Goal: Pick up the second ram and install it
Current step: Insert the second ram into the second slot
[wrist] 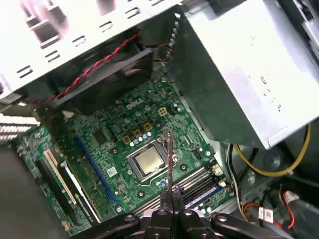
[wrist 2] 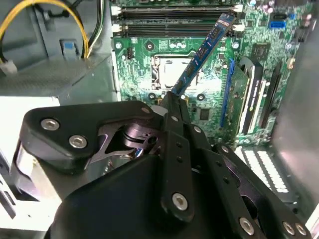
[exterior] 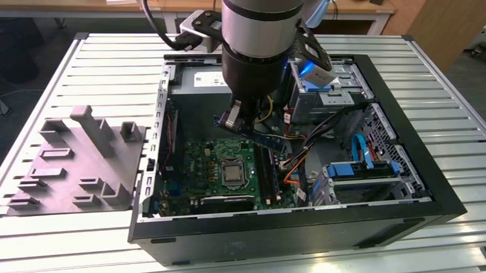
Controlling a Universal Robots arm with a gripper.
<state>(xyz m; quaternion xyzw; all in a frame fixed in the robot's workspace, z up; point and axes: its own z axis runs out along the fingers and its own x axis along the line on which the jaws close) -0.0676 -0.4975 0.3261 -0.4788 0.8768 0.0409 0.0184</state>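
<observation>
The gripper (wrist 2: 173, 102) was clamped on one end of the second ram (wrist 2: 202, 57), which hung tilted above the motherboard (wrist 2: 139, 74) and its processor socket (wrist: 148, 162), its far end seemingly near the memory slots (wrist 2: 164, 14), inside the open computer case (exterior: 288, 233)

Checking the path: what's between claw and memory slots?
In the second wrist view, the RAM stick held by the claw spans it, over the CPU socket, toward the memory slots.

This looks like a robotics workshop: an open computer case (exterior: 304, 233) lies on a slatted metal table (exterior: 425, 74), with a grey fixture (exterior: 76, 165) beside it and a wooden desk (exterior: 365, 11) behind it.
</observation>
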